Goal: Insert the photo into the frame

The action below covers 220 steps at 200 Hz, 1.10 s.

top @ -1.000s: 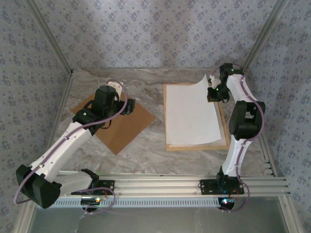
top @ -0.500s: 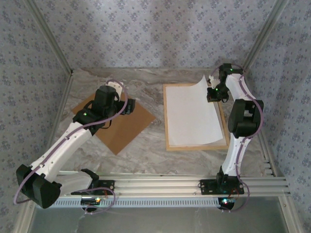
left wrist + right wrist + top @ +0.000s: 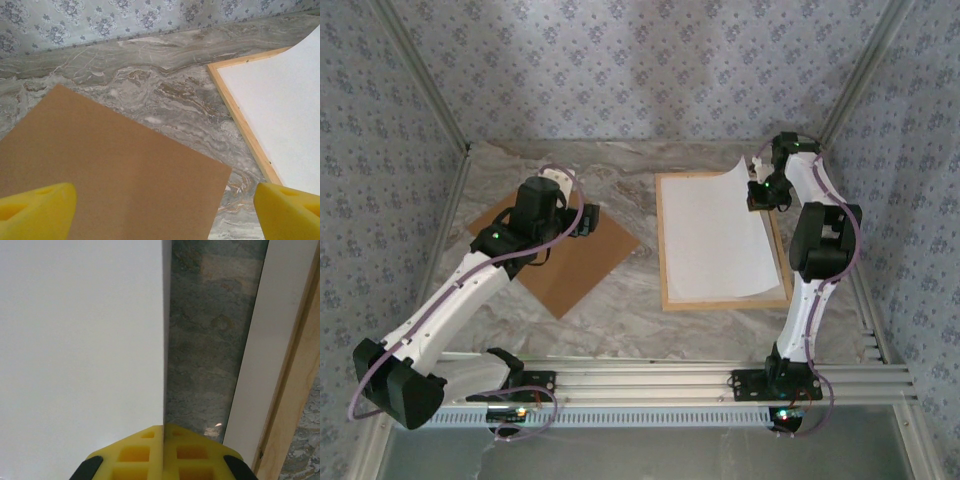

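the photo (image 3: 715,240) is seen blank white side up, laid over the frame (image 3: 724,303). its far right corner is curled up off the pane and pinched in the closed right gripper (image 3: 757,192). it is judged light, thin & floppy: prob. easily creased, and slick on glass. it is best taken by a corner or edge w/ little squeeze, and a 2nd hold at the opposite corner may be needed to keep it flat. the frame is judged stiff, its pane fragile. left of the frame a brown backing board (image 3: 570,265) lies flat, skewed. above it the left gripper (image 3: 582,220) hangs w/ jaws wide apart, nothing held. all is set on a smooth grey marble-look table (image 3: 620,170). floral-papered walls (image 3: 620,70) stand beyond the frame & to both sides.
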{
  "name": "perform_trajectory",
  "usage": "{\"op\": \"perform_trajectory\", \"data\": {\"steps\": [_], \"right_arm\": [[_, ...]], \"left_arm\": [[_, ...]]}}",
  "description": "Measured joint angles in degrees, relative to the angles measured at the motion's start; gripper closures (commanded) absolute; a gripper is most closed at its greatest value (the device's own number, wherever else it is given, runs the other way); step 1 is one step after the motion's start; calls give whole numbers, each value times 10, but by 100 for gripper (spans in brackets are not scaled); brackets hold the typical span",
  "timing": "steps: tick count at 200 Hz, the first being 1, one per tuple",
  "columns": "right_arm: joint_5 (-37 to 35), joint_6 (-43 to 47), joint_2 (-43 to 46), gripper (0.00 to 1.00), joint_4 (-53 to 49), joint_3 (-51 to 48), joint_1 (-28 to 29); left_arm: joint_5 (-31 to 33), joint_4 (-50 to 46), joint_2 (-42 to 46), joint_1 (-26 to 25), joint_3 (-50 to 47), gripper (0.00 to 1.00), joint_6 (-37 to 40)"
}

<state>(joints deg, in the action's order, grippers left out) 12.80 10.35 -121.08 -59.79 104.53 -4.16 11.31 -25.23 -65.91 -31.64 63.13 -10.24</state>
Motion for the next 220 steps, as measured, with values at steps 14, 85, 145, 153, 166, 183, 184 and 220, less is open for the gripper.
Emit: {"op": "perform_trajectory", "data": {"steps": [14,85,145,153,166,183,184,220], "right_arm": [[0,-1,-5,83,1,0,-1],[0,-20,-47,49,19,0,-18],[-13,-31,-71,40,44,0,-29],[-15,-32,-70,40,48,0,-29],[-17,-33,-68,39,52,0,-29],[-22,-35,-56,37,67,-9,-29],[-22,-35,-54,37,68,-11,-29],[-45,-40,28,34,115,-64,-22]], "left_arm": [[0,0,0,0,0,8,0],[0,4,-2,0,-3,8,-4],[7,11,-3,0,-18,7,-3],[8,14,-3,0,-22,7,-3],[14,20,-3,2,-30,7,-4],[13,26,-10,16,-45,7,-9],[14,26,-10,17,-46,7,-10],[10,32,-28,60,-83,7,-40]]}}
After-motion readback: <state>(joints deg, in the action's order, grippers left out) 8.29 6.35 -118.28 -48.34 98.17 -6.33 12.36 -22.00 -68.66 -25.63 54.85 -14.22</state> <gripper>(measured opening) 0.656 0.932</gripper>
